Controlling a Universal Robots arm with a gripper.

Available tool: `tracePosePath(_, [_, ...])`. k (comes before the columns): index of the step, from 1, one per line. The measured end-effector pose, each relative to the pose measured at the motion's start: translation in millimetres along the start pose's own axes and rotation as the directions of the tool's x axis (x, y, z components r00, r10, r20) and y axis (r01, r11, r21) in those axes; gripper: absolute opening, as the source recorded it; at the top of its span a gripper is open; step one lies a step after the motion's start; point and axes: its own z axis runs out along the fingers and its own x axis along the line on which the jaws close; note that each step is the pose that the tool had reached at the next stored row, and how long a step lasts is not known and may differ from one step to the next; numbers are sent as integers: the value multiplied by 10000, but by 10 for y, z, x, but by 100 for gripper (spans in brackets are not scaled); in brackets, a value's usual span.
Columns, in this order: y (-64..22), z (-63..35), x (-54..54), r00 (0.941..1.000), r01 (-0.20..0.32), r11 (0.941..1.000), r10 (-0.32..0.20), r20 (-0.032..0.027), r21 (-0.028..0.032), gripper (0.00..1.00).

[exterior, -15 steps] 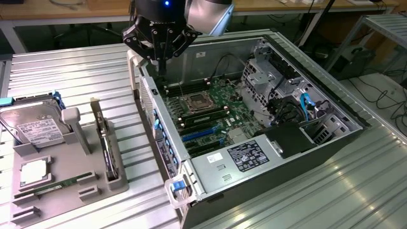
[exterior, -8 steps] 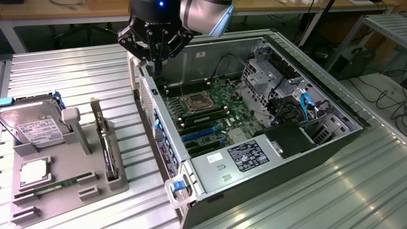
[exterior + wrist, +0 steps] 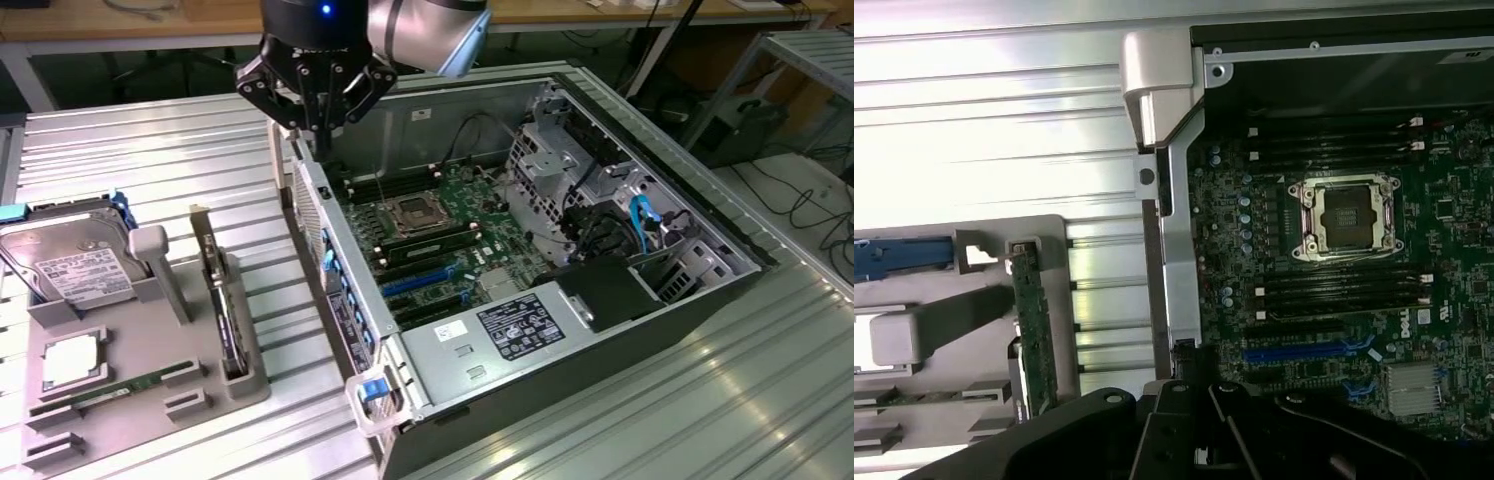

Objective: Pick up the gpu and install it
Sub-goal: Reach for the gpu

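- The black multi-link gripper (image 3: 320, 132) (image 3: 1194, 378) hangs from the silver-grey arm with its fingers pressed together, pinching nothing; it stands above the wall of the open black-and-silver computer case (image 3: 694, 300) that faces the tray, near the case's far corner
- The gpu (image 3: 222, 300) (image 3: 1036, 330), a thin green circuit card with a silvery metal end bracket, stands on its long edge in a slot of the grey plastic tray (image 3: 254, 385) (image 3: 1044, 235); it is well apart from the gripper and lies just beside the case, at the exterior view's left of it
- In the same tray rest a boxy silver hard drive with a white label (image 3: 74, 265) and a narrow green memory stick (image 3: 120, 385)
- Inside the case the green motherboard (image 3: 461, 215) (image 3: 1454, 230) lies bare; its square metal processor socket (image 3: 414, 213) (image 3: 1349, 215) is uncovered; blue expansion slots (image 3: 420, 280) (image 3: 1304, 350) sit near it
- Tray and case both sit on a ribbed silvery metal table (image 3: 160, 160) (image 3: 984, 110)
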Motion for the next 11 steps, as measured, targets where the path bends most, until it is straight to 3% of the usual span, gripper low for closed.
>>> tracePosePath(11, [-8, 5, 90, 10000, 4, 10000, -4, 0, 0, 11])
